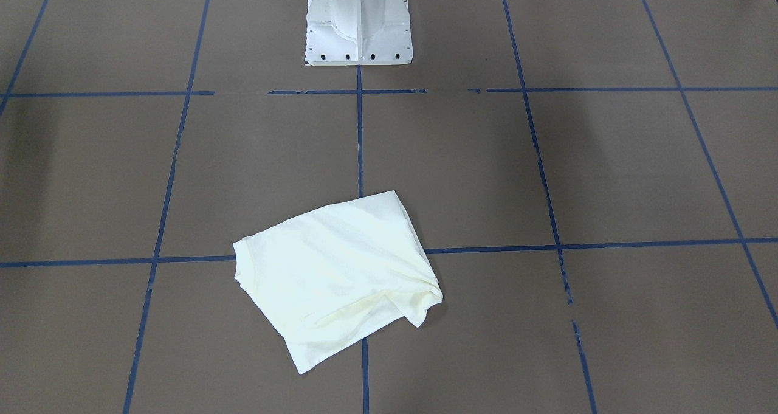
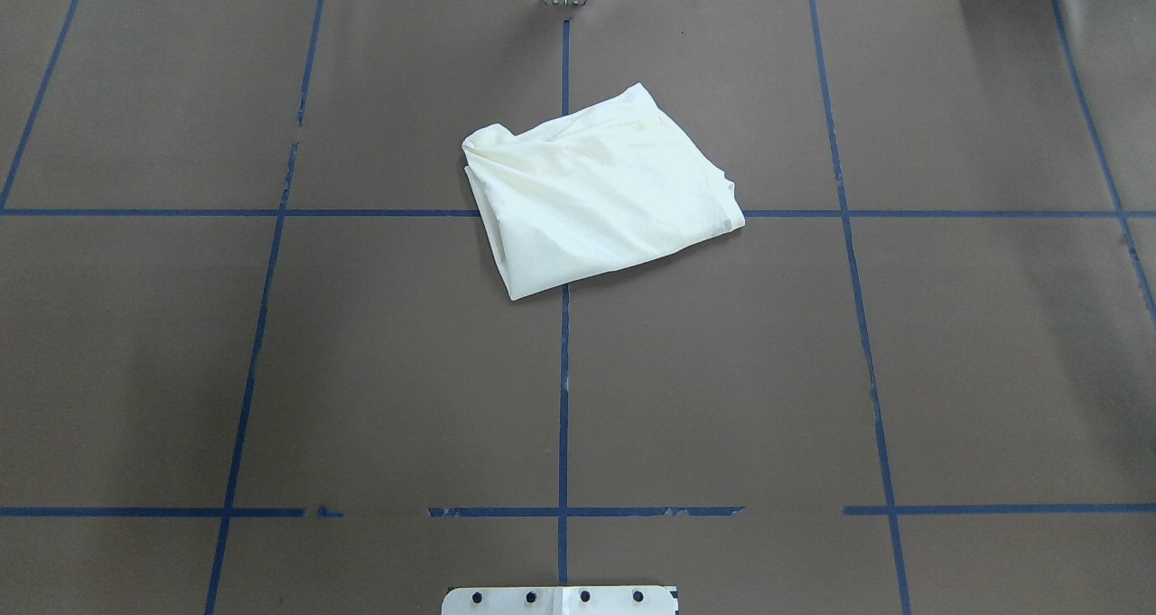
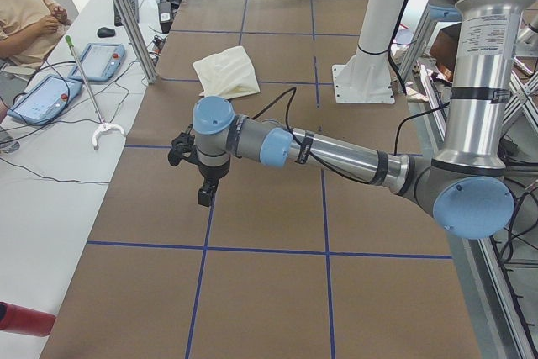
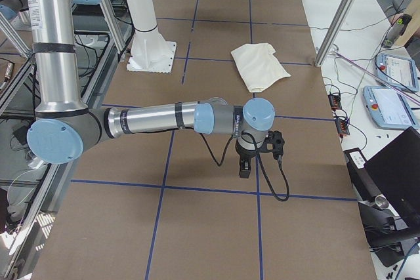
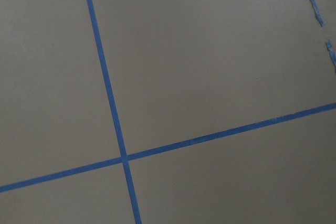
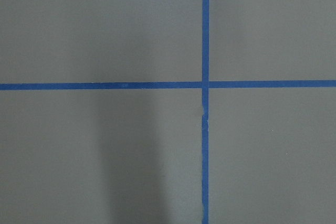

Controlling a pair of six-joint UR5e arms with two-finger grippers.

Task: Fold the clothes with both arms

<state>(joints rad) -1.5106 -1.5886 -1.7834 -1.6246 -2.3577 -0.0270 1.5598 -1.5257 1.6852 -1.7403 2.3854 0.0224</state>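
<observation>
The cream T-shirt (image 2: 601, 195) lies folded into a compact, roughly four-sided bundle with a plain side up. It sits on the brown table (image 2: 361, 371), straight out in front of the white pedestal base (image 1: 358, 25) and well apart from it, toward the table's far edge. It covers the crossing of two blue tape lines (image 2: 564, 398). One corner is bunched into soft creases, and a ribbed hem shows along the opposite edge.

The left arm (image 3: 336, 153) reaches out low over the table on the pedestal's left side. Its left claw (image 3: 204, 191) hangs from the wrist with its tip pointing down at bare table, farther from the pedestal than the shirt is. The right arm (image 4: 151, 119) mirrors this on the pedestal's right side, its right claw (image 4: 245, 167) also pointing down over bare table. Both claws are well clear of the shirt.

Each claw shows only in a side view, small and dark, so I cannot tell how far its fingers are parted, but they do not touch the table. Both wrist cameras show only brown table with crossing blue tape.

Past the table's far edge from the pedestal, a seated person (image 3: 25, 14) is by two control tablets (image 3: 42, 98).
</observation>
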